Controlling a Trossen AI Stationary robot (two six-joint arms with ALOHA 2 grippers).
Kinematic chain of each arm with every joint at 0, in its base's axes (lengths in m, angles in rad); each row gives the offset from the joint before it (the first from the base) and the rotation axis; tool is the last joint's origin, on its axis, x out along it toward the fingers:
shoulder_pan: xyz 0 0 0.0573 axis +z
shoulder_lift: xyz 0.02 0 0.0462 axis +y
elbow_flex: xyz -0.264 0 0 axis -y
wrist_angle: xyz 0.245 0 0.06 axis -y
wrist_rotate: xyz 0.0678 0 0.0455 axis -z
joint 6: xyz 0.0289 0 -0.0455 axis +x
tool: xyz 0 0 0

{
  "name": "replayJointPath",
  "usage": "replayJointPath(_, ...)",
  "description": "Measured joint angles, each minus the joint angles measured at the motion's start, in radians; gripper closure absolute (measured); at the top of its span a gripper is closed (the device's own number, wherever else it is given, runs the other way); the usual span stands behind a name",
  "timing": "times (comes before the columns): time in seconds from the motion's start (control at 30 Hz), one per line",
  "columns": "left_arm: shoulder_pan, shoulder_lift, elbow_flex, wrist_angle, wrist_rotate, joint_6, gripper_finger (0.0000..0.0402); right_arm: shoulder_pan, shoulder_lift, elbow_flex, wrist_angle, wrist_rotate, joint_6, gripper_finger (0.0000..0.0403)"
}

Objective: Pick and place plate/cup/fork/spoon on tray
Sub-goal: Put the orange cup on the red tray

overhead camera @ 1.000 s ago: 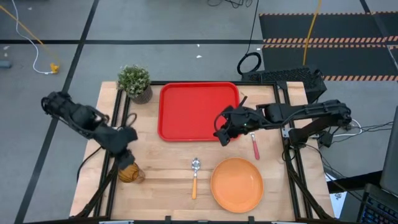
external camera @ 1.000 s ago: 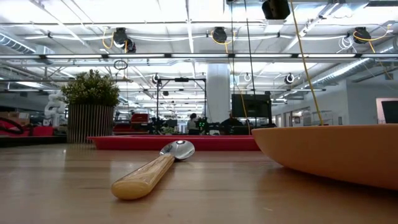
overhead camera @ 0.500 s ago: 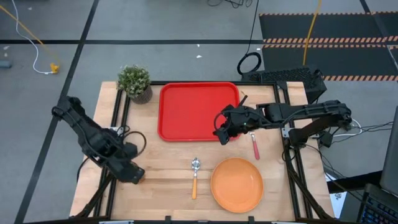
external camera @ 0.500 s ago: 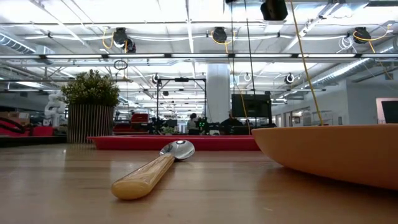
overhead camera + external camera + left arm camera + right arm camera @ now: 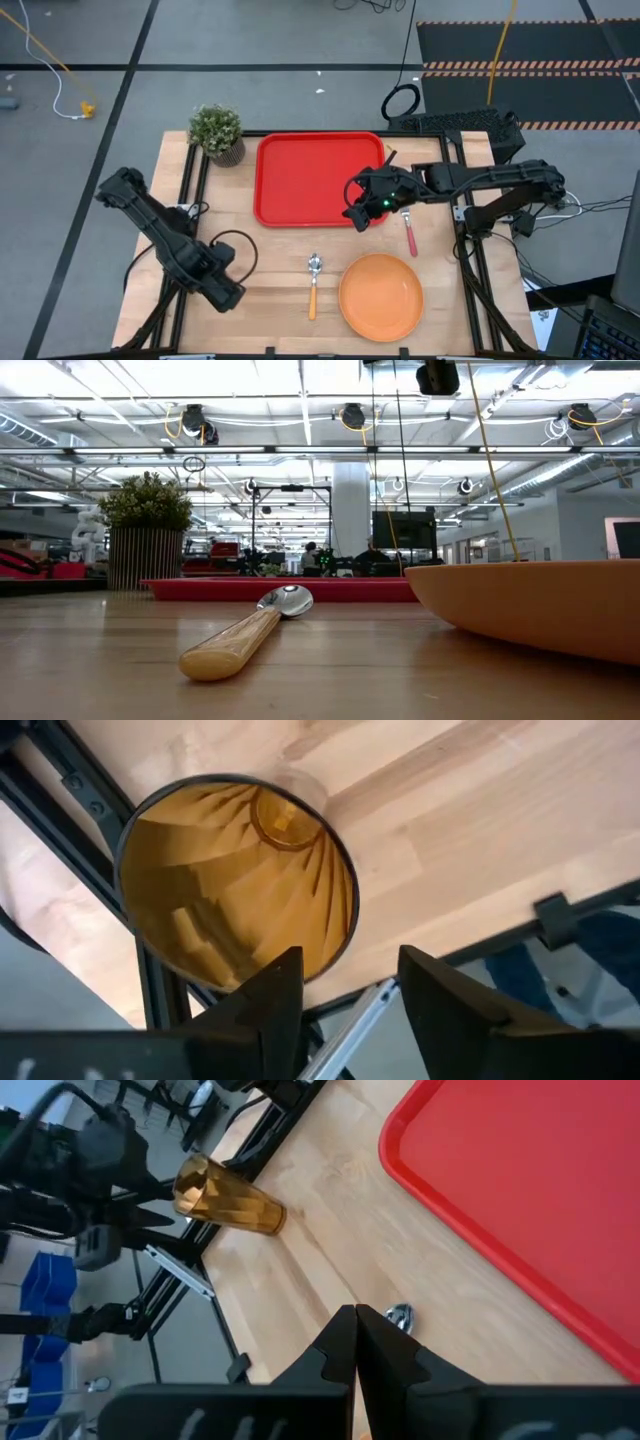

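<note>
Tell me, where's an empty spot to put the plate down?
The whole red tray is bare. So is the wood between the potted plant and the spoon. It's crowded where the right gripper hovers by the fork, above the plate.

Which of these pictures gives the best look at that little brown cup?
The left wrist view: the cup is big in it, mouth toward the camera, right before the left tool. The right wrist view shows it small and far off. From above the arm hides it; the table-level view misses it.
</note>
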Motion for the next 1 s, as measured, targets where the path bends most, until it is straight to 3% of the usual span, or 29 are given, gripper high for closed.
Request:
replayJointPath(0.43,0.011,0.025,-0.118,0.064,0.058,0.114,0.03,0.003,0.0,0.0,0.0,-0.024,-0.018,0.0403)
replayJointPath(0.67,0.021,0.019,-0.116,0.06,0.055,0.181,0.0386,0.008,0.0,0.0,0.0,-0.027,-0.032,0.0403)
replayJointPath(1.0,0.087,-0.113,-0.099,-0.012,0.038,0.209,0.0394,0.007,-0.006,0.0,0.0,-0.027,-0.078,0.0403)
